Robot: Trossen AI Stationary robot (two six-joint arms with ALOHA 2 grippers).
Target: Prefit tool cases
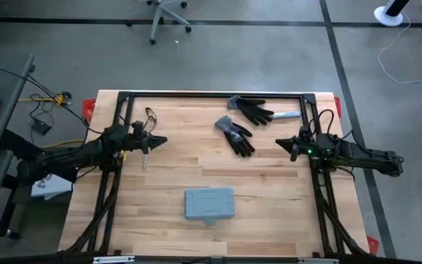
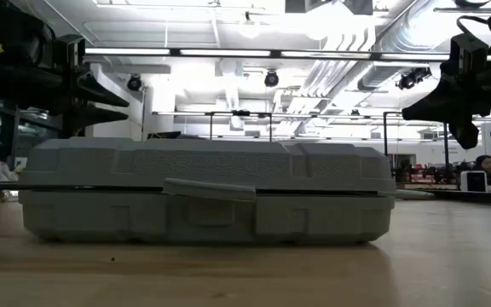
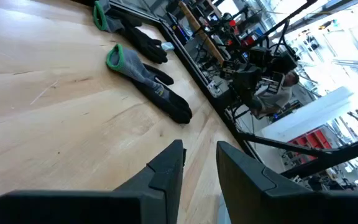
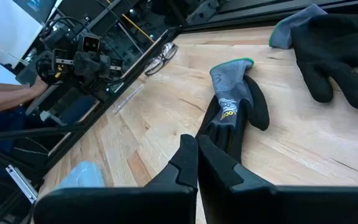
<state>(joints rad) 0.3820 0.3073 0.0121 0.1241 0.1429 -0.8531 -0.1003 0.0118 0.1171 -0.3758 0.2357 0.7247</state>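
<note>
The grey-blue tool case (image 1: 209, 204) lies shut and flat on the wooden table near its front edge, with the latch tab on its near long side (image 2: 209, 189). No gripper touches it. My left gripper (image 1: 161, 139) hovers at the table's left side, pointing right. It is open (image 3: 199, 149) with nothing between its fingers. My right gripper (image 1: 281, 144) hovers at the right side, pointing left. Its fingers are shut (image 4: 196, 142) on nothing. A corner of the case (image 4: 82, 175) shows in the right wrist view.
Two black-and-grey work gloves (image 1: 234, 136) (image 1: 252, 110) lie at the far middle of the table, between the grippers and beyond. Safety glasses (image 1: 150, 115) lie at the far left, and a pale stick-like object (image 1: 287, 114) lies beside the far glove. A black frame (image 1: 211, 94) borders the table.
</note>
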